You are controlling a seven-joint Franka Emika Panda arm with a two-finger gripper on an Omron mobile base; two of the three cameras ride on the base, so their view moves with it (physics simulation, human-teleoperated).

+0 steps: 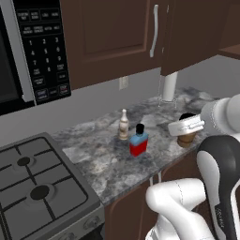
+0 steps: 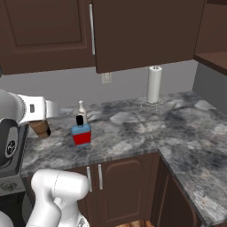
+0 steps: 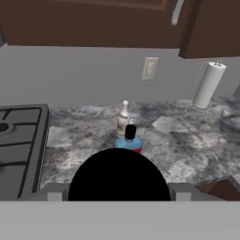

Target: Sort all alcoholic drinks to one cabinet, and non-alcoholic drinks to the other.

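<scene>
On the grey marbled counter (image 1: 108, 164) the square blue bottle (image 1: 138, 142) with its red label and black cap stands upright, and the slim pale bottle (image 1: 123, 125) with a white cap stands upright just behind it, toward the wall; the two are close but whether they touch cannot be told. In the right base view the blue bottle (image 2: 81, 133) sits in front of the pale bottle (image 2: 81, 107) in the same way. A tan coffee cup (image 1: 187, 136) with a black lid is held up in the air by the gripper, to the right of the bottles in the left base view, with the white hand of the arm right at its lid. In the hand view the cup's black lid (image 3: 119, 176) is a big dark dome directly between the gripper's (image 3: 116, 193) grey finger parts, which sit on either side of it and hold the cup. From the right base view the cup (image 2: 41, 128) shows below the arm's wrist. Above the counter hangs a dark brown wall cabinet (image 1: 108, 37) with a slim silver bar handle (image 1: 153, 30), its door looking closed. A paper towel roll (image 2: 154, 84) stands upright by the wall, well to the right of the bottles, and a stove (image 1: 37, 187) lies at the counter's left end.
</scene>
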